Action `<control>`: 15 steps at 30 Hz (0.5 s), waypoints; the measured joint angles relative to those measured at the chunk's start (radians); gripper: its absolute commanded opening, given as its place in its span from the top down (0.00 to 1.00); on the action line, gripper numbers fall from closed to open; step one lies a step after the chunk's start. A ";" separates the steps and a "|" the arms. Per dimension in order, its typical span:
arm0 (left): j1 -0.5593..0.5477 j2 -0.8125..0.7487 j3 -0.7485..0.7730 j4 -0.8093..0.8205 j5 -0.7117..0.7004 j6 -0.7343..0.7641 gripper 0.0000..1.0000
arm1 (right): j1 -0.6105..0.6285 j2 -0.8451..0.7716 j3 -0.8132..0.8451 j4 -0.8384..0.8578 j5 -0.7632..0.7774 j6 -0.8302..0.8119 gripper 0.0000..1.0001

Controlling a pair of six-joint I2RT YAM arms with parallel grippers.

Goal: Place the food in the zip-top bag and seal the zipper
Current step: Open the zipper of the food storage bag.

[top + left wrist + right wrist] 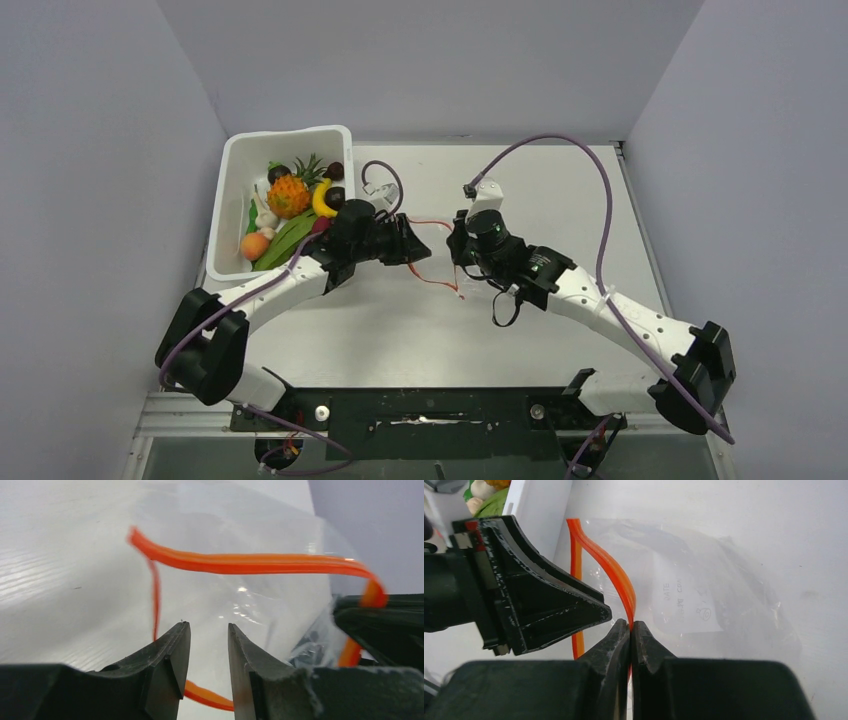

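The clear zip-top bag hangs between both grippers, its mouth held apart. My right gripper is shut on one lip of the orange zipper. My left gripper sits at the mouth with its jaws a narrow gap apart. The zipper lip in my right gripper arches ahead of it and a stretch of strip crosses low between its fingers. I see nothing inside the bag. The food, with pineapple, banana, green pod and an orange fruit, lies in the tub left of my left gripper.
The white tub stands at the table's back left, close against the left arm. Purple cables loop over the right arm and behind the left wrist. Grey walls close in both sides and the back.
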 measured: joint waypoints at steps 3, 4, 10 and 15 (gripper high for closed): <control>0.000 0.006 0.002 -0.062 -0.061 0.019 0.68 | 0.002 -0.040 -0.002 -0.013 0.029 0.002 1.00; 0.000 0.006 0.003 -0.081 -0.077 0.025 0.68 | 0.002 -0.061 -0.005 -0.017 0.039 0.002 1.00; -0.001 0.006 0.021 -0.155 -0.140 0.045 0.68 | 0.002 -0.180 -0.034 -0.008 0.077 0.003 1.00; -0.001 0.006 0.051 -0.182 -0.148 0.052 0.66 | 0.002 -0.174 -0.066 0.006 0.079 0.002 1.00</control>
